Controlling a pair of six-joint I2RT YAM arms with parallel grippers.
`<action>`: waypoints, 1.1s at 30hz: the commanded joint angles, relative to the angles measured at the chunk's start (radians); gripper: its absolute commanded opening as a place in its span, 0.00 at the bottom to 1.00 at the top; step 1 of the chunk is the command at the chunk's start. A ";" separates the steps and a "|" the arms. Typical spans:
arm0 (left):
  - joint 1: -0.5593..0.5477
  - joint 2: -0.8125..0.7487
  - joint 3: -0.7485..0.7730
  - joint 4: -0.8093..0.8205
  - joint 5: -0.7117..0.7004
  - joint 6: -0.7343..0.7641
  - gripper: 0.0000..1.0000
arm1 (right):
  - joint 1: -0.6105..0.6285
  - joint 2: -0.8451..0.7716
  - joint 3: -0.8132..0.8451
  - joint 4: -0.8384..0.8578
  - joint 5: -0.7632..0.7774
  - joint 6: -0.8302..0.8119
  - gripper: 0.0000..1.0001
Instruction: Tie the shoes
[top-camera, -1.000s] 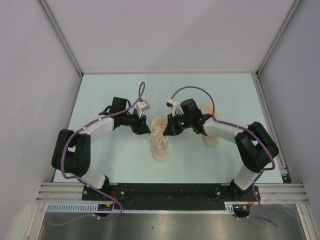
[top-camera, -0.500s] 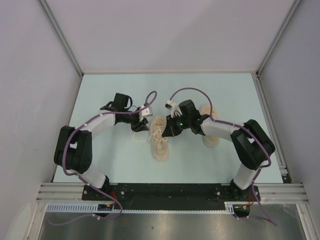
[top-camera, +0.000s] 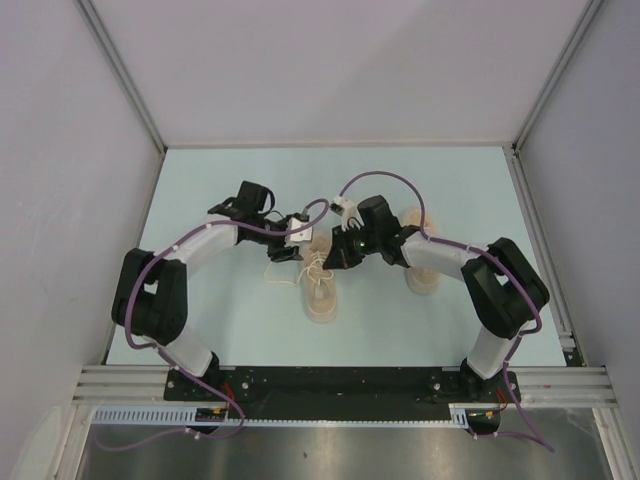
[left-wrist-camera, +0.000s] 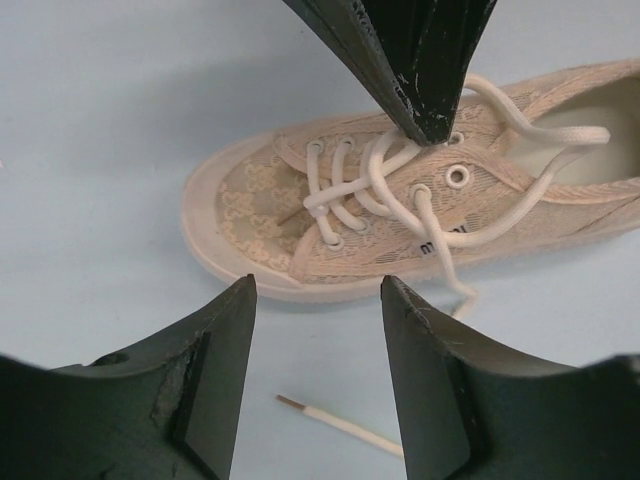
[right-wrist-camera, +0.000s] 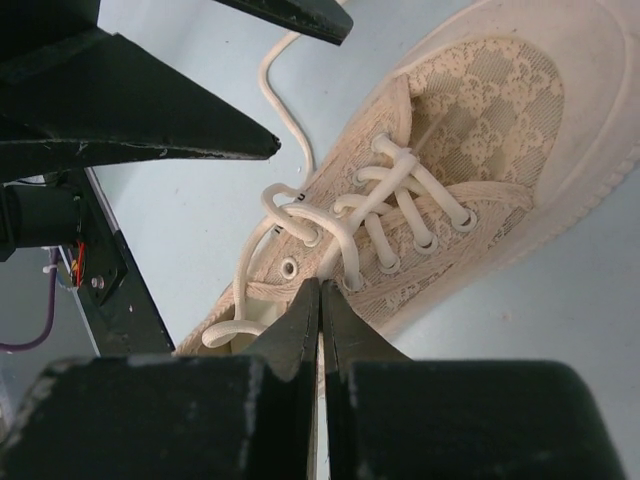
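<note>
Reads as a robotics lab test cell from my end. Pale blue table (top-camera: 220, 175) boxed in by plain grey panels (top-camera: 330, 70) on aluminium framing (top-camera: 121, 75). Left arm (top-camera: 150, 300) and right arm (top-camera: 505, 290) are bolted to a black base plate (top-camera: 340, 385) on slotted extrusion rail (top-camera: 120, 380). Purple cabling (top-camera: 385, 178) runs exposed, and a white cable duct (top-camera: 140, 413) sits along the front edge.
</note>
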 joint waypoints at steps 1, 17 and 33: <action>-0.007 0.028 0.088 -0.059 0.065 0.175 0.59 | -0.010 0.004 0.047 -0.005 0.018 -0.016 0.00; -0.026 0.125 0.219 -0.285 0.088 0.379 0.52 | 0.020 0.024 0.049 -0.045 0.078 -0.145 0.00; -0.076 0.202 0.281 -0.294 0.062 0.442 0.53 | 0.007 0.023 0.049 -0.036 0.076 -0.123 0.00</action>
